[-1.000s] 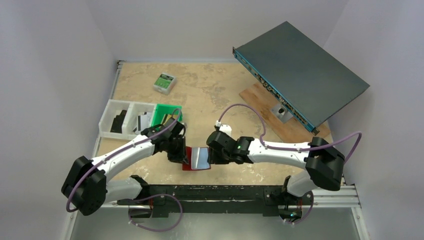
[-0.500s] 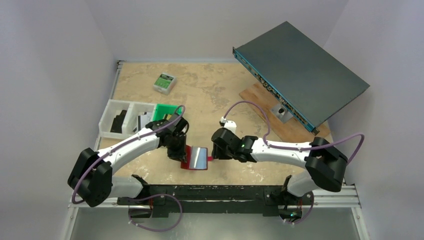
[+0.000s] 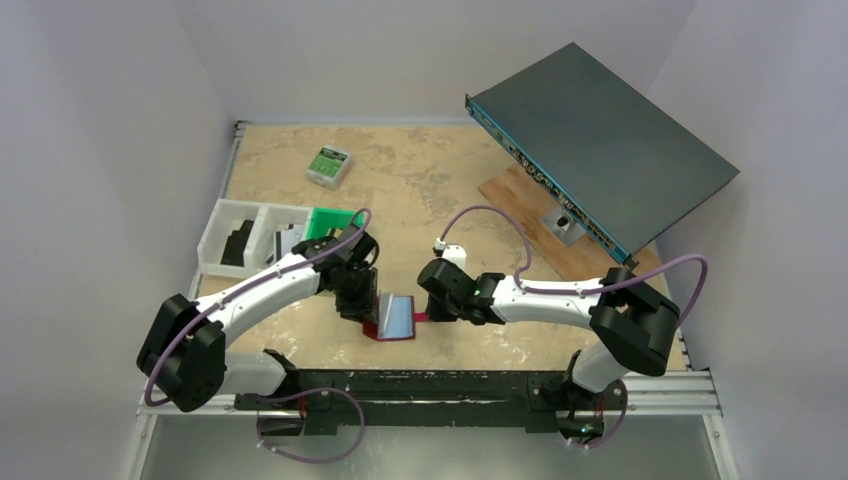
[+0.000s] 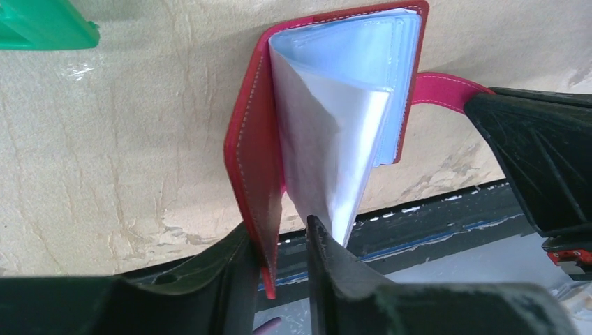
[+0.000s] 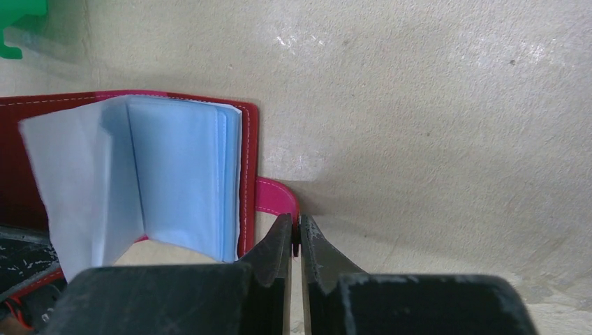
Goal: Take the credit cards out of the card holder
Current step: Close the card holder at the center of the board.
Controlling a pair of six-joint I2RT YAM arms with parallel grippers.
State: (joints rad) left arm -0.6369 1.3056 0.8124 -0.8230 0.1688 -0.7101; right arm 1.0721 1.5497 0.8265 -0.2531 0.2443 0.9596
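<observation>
The red card holder [image 3: 380, 328] lies open near the table's front edge, its pale blue sleeves [image 3: 399, 315] fanned up. My left gripper [image 3: 368, 306] is opening around the holder's left cover [image 4: 251, 160] and holds that cover upright; its jaws [image 4: 278, 229] straddle the cover's edge. My right gripper [image 3: 428, 312] is shut on the pink snap tab [image 5: 276, 199] at the holder's right edge, fingertips [image 5: 296, 229] pinching it just above the table. The tab also shows in the left wrist view [image 4: 440, 87]. No credit card shows apart from the sleeves [image 5: 174, 174].
A green bin [image 3: 330, 225] and a white divided tray [image 3: 245, 235] stand left of the holder. A small green-and-white box [image 3: 328, 165] lies further back. A dark flat device [image 3: 600, 140] leans on a wooden board [image 3: 530, 200] at the right. The black front rail [image 3: 450, 385] is close.
My left gripper has begun to open around the holder's left cover. My right gripper has shifted from over the holder's right edge to the tab.
</observation>
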